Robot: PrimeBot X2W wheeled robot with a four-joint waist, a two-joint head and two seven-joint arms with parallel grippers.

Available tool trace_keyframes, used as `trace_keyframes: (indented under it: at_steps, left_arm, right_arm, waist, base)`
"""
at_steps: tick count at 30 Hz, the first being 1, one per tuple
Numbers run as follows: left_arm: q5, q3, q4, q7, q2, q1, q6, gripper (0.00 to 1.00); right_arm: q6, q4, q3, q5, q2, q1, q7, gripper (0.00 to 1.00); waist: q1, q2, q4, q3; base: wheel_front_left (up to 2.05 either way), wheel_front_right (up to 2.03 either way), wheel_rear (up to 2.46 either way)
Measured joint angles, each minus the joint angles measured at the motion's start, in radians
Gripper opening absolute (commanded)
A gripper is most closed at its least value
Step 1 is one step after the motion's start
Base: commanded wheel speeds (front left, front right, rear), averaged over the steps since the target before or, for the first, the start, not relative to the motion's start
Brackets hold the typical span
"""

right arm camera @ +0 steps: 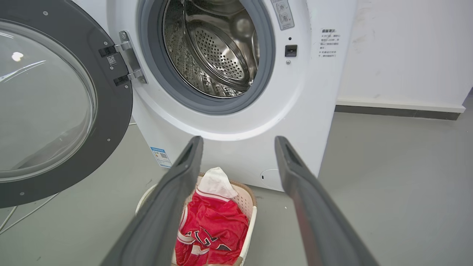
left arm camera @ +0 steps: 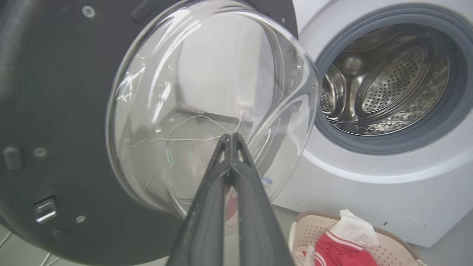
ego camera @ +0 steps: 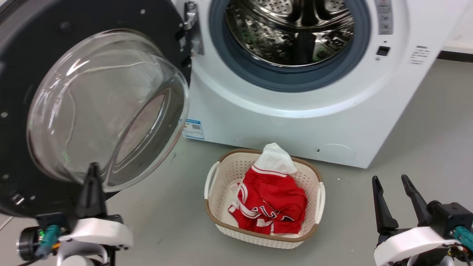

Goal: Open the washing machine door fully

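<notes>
The washing machine door (ego camera: 44,66) is swung wide to the left on its hinge (ego camera: 190,22), its inner side with the bulging glass bowl (ego camera: 107,107) facing me. The white washing machine (ego camera: 295,125) shows its steel drum and grey seal (ego camera: 292,79). My left gripper (ego camera: 92,168) is shut, its tips close before the bowl's lower rim; whether they touch is unclear. In the left wrist view the left gripper (left arm camera: 231,136) points at the door (left arm camera: 55,111) bowl. My right gripper (ego camera: 391,180) stands open at the lower right, apart from the machine. The right wrist view shows the right gripper (right arm camera: 238,139), door (right arm camera: 114,107) and machine (right arm camera: 303,111).
A cream laundry basket (ego camera: 317,201) with red and white clothes (ego camera: 271,201) sits on the grey floor in front of the machine, between my arms. A wall with a dark skirting (right arm camera: 399,111) runs right of the machine. Thin cables (right arm camera: 22,218) lie on the floor under the door.
</notes>
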Motion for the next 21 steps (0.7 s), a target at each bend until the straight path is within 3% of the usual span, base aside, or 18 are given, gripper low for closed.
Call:
trace_keyframes:
  at_steps: [14,16,18,19,20,21]
  left_arm:
    - [0.067,-0.128,0.022,0.000,-0.056,-0.034,-0.053,0.00]
    - [0.073,-0.130,0.034,0.000,-0.060,-0.046,-0.055,0.25]
    - [0.074,-0.131,0.044,0.000,-0.069,-0.047,-0.054,0.40]
    - [0.076,-0.131,0.049,0.000,-0.071,-0.047,-0.055,0.72]
    - [0.080,-0.130,0.053,0.000,-0.072,-0.048,-0.056,0.95]
    - [0.083,-0.130,0.058,0.000,-0.073,-0.048,-0.056,1.00]
  right_arm:
    - [0.000,0.009,-0.014,-0.033,0.000,-0.002,-0.004,1.00]
    - [0.000,0.008,-0.011,-0.033,0.000,-0.002,-0.003,1.00]
    - [0.000,0.007,-0.008,-0.034,0.000,-0.002,-0.003,1.00]
    - [0.000,0.007,-0.007,-0.035,0.000,-0.001,-0.003,1.00]
    - [0.000,0.007,-0.007,-0.035,0.000,0.000,-0.002,1.00]
    - [0.000,0.006,-0.006,-0.035,0.000,0.000,-0.002,1.00]
  waist:
    - [0.0000,-0.0001,-0.153,-0.037]
    - [0.0000,0.0000,-0.172,-0.041]
    - [0.0000,0.0000,-0.187,-0.045]
    - [0.0000,0.0000,-0.194,-0.047]
    - [0.0000,0.0000,-0.199,-0.049]
    - [-0.0001,0.0000,-0.203,-0.051]
  base:
    - [0.00,0.00,0.00]
    - [0.00,0.00,0.00]
    - [0.00,0.00,0.00]
    - [0.00,0.00,0.00]
    - [0.00,0.00,0.00]
    - [0.00,0.00,0.00]
